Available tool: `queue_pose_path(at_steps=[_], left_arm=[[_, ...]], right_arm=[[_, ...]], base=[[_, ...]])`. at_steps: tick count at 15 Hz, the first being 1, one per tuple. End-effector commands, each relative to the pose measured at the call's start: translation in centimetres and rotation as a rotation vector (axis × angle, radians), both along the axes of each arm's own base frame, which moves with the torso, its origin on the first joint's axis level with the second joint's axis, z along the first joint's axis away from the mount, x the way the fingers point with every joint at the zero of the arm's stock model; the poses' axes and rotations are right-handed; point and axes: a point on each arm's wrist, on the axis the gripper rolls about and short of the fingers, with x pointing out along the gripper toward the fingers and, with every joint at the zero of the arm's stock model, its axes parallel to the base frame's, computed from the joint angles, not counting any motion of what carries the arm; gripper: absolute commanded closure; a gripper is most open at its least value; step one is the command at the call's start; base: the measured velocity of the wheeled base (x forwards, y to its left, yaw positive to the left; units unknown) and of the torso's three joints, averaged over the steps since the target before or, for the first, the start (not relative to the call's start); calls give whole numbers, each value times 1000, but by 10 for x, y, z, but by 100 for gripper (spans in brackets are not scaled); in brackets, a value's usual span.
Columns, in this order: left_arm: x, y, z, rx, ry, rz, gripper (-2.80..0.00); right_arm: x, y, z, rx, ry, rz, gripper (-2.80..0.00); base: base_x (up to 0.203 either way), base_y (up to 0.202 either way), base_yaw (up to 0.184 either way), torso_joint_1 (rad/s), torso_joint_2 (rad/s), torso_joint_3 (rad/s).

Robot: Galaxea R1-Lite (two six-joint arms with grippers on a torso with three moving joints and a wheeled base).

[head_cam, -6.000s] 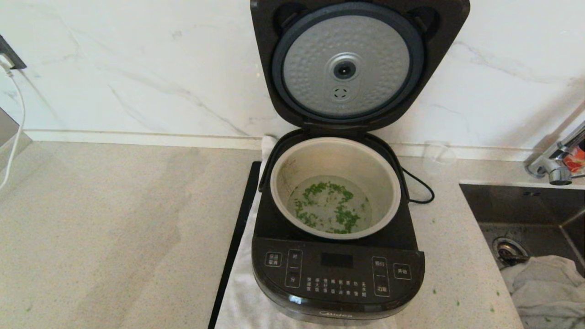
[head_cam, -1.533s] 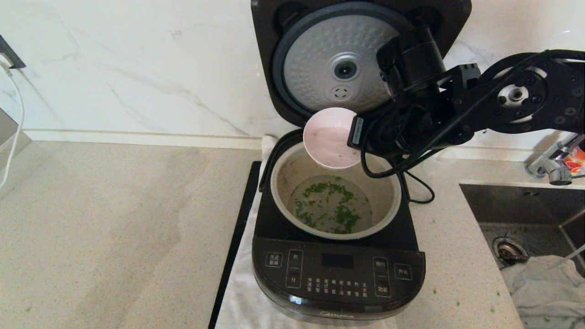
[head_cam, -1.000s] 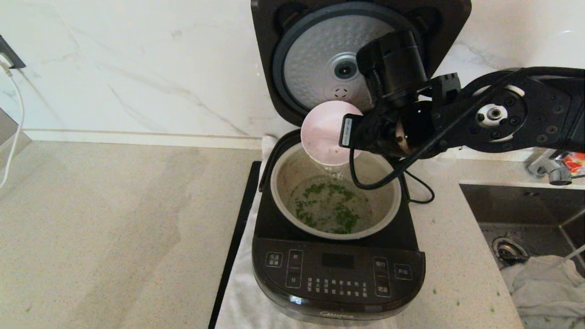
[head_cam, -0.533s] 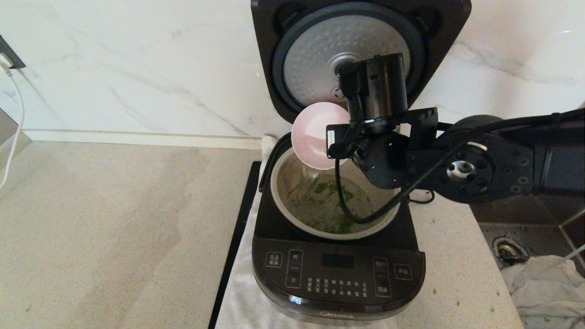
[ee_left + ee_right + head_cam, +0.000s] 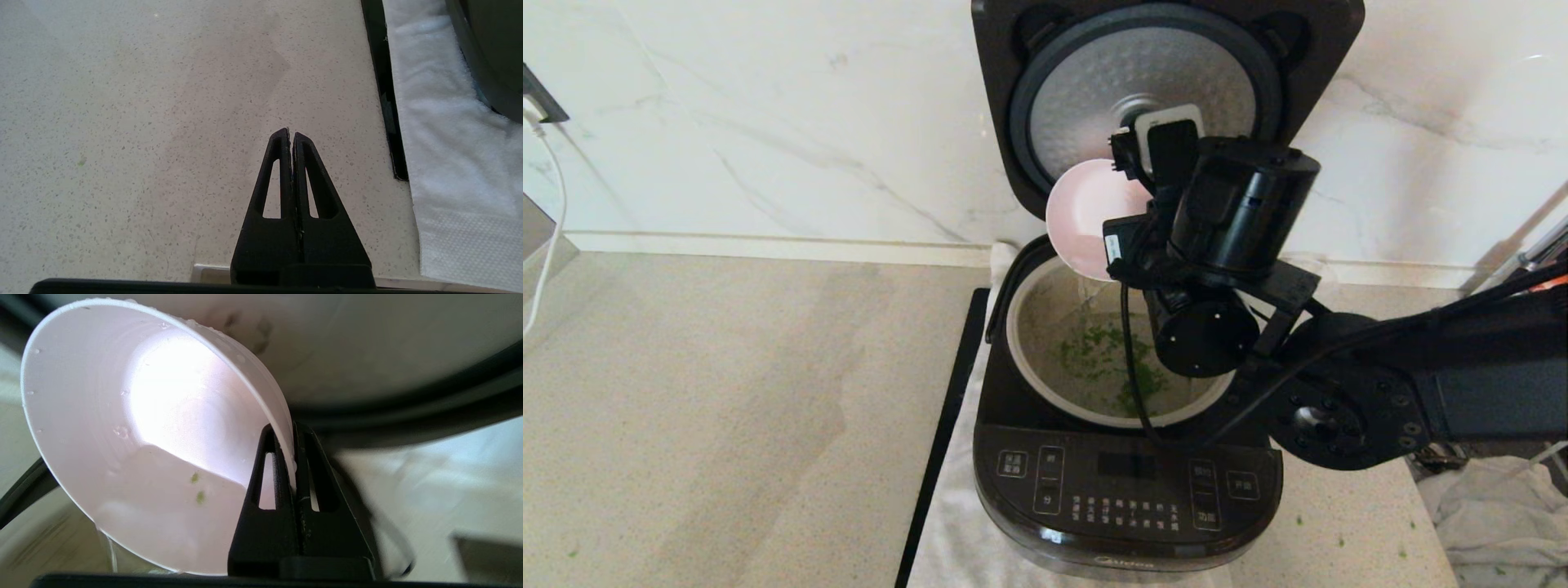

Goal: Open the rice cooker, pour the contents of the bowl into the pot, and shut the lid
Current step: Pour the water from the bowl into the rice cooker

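Currently my right pincer [image 5: 291,465], clamped on the bowl [image 5: 1086,216] rim, pours into the pot [image 5: 1045,343]; lid [image 5: 1160,106] open, closing remains.

1. The rice cooker [image 5: 1127,490] was finished in glossy black plastic.
2. A dimpled silver metal disc lined the lid [image 5: 1086,90].
3. The bowl [image 5: 155,437] looked smooth, wet.
4. The countertop [image 5: 143,122] was speckled matt stone.
5. The towel [image 5: 449,163] was white cloth.
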Motion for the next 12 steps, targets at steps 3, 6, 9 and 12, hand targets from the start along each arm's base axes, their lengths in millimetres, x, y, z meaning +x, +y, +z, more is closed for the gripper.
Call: queue_pose_path(at_steps=[3,6,9,12], left_arm=[[0,0,0,1,-1,-1,0],[0,0,0,1,-1,1,0],[0,0,0,1,-1,1,0],[0,0,0,1,-1,1,0]], right_arm=[[-4,-2,-13,-41,-223,-81,0],[-10,-2,-10,-43,-241,-63,0],[-16,0,-6,-25,-258,-49,0],[-21,6,-9,-24,-260,-27,0]], base=[[0,0,0,0,0,0],[0,0,0,0,0,0],[0,0,0,0,0,0],[0,0,0,0,0,0]])
